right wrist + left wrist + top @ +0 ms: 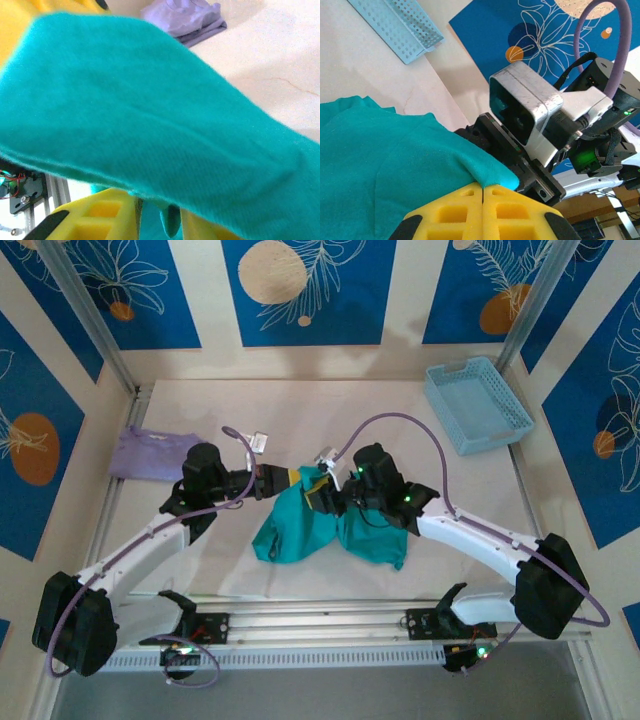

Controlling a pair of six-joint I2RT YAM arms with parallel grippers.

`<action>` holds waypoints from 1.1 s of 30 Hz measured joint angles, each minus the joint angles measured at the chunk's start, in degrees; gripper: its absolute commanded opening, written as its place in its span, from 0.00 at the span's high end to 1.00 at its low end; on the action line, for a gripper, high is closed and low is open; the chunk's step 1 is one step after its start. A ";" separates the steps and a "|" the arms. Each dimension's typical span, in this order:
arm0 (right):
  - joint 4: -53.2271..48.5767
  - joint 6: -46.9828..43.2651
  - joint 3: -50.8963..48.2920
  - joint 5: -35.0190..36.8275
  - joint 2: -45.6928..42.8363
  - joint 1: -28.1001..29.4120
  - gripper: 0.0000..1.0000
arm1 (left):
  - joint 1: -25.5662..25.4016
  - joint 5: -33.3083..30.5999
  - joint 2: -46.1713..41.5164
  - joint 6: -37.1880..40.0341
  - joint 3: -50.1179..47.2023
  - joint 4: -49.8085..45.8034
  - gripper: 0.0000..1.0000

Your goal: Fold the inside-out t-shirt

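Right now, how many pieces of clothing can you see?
2. The teal t-shirt is bunched in the middle; the purple garment lies folded at the far left. More could hide under the t-shirt.

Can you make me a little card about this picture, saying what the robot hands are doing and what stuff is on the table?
shirt: teal inside-out t-shirt, bunched mid-table, top edge up at the grippers
left gripper: shut, pinching a fold of the shirt
right gripper: shirt cloth between its fingers; can't tell if it grips
other cloth: lavender garment, lying at the far left
basket: light blue, far right corner, nothing in it
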 measured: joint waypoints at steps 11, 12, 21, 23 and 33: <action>1.79 3.69 0.00 -11.78 -5.97 -3.54 1.00 | 0.00 -7.52 0.00 5.92 2.03 -8.00 0.99; 3.78 5.88 0.02 -14.99 -6.08 -4.31 1.00 | -0.04 -9.31 0.00 7.15 2.38 -9.16 0.93; 8.76 17.75 1.81 -20.15 -3.85 -5.60 1.00 | -0.48 -25.31 -5.53 17.73 3.32 -22.21 0.51; 8.26 18.69 2.71 -19.15 -3.78 -5.55 1.00 | -1.18 -27.50 -10.10 19.39 2.69 -24.35 0.45; 5.75 23.10 7.19 -17.29 -1.53 -5.11 1.00 | -11.96 -30.93 -12.55 27.67 2.36 -24.85 0.35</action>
